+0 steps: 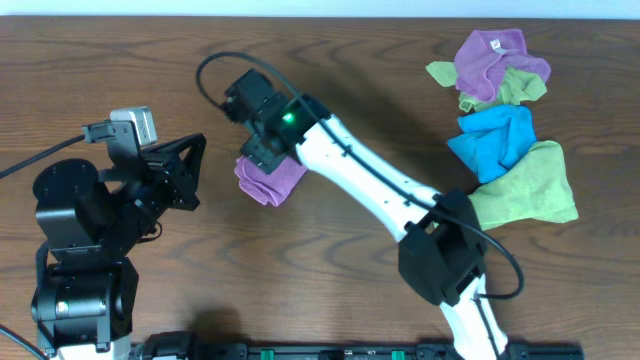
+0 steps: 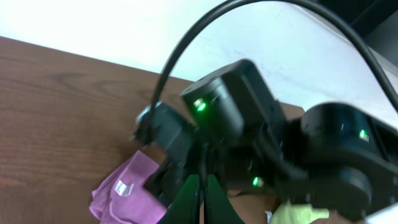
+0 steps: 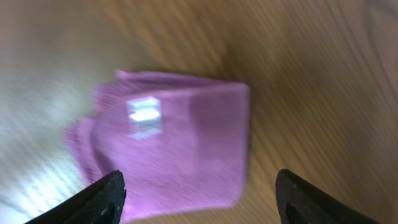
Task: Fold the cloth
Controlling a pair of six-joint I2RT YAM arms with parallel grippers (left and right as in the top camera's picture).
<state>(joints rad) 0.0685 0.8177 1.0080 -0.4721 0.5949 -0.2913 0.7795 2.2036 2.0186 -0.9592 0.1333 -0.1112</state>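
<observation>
**Right arm (image 1: 365, 185) hid part of the cloth (image 1: 272, 183)**

Overhead, we saw it mid-table. Left wrist: the left gripper (image 2: 203, 200) sat pressed together, cropped by the frame edge. Right wrist, blurred: the right gripper (image 3: 199, 182) stood apart above the cloth, empty.

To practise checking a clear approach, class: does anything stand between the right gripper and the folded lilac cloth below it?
Nothing visible does. The right gripper hangs open directly over the cloth, with only bare table around it. The pile of other cloths lies well off to one side.
</observation>
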